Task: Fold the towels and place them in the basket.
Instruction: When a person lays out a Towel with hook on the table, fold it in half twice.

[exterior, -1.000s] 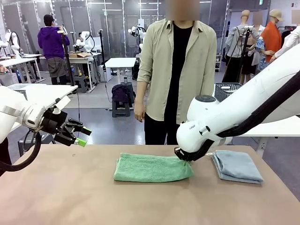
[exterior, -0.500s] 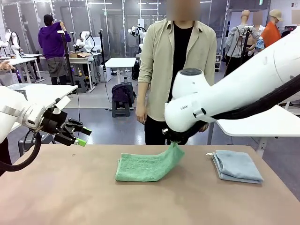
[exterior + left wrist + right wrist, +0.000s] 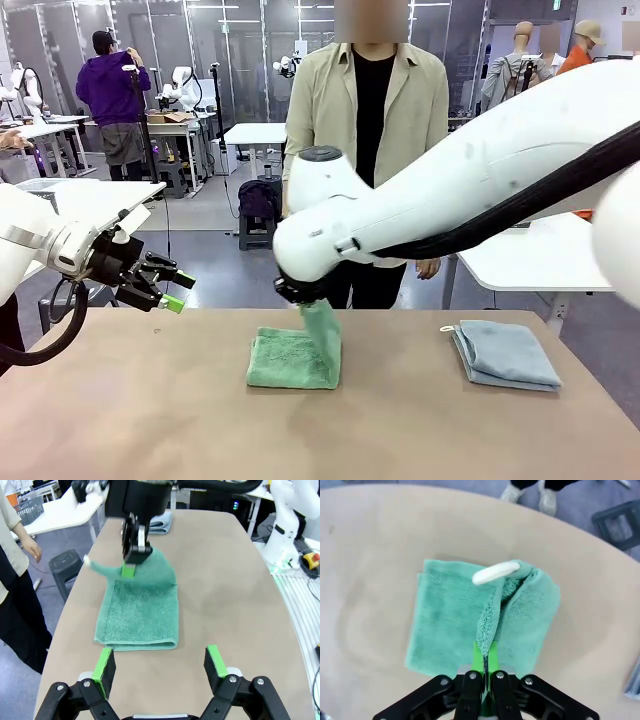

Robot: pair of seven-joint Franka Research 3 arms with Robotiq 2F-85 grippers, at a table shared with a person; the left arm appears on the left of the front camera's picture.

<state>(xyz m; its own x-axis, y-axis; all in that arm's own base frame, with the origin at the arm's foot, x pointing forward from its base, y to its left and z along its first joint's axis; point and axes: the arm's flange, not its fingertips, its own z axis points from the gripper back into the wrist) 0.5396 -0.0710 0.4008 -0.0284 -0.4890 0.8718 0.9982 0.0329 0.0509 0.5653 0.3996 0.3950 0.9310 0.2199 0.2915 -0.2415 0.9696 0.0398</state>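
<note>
The mint green towel [image 3: 292, 358] lies mid-table with its right end lifted and carried over its left half. My right gripper [image 3: 305, 300] is shut on that lifted end, and the right wrist view shows the green towel [image 3: 449, 625] pinched between the pads, its white loop [image 3: 496, 572] sticking up. The light blue-grey towel [image 3: 505, 352] lies folded at the table's right. My left gripper [image 3: 172, 288] hangs open over the table's left part; in its own view the left gripper [image 3: 161, 665] looks at the green towel [image 3: 140, 615] from short of it. The basket is on a white side table, in sight in the left wrist view.
A person in a beige shirt [image 3: 365, 110] stands at the table's far side, arms down. White side tables stand at the back left [image 3: 90, 195] and back right [image 3: 525, 260]. The table's near half [image 3: 320, 430] is bare.
My right gripper has swung left across the table, lifting the green towel's right end and folding it over toward the left. The left arm has stayed still.
</note>
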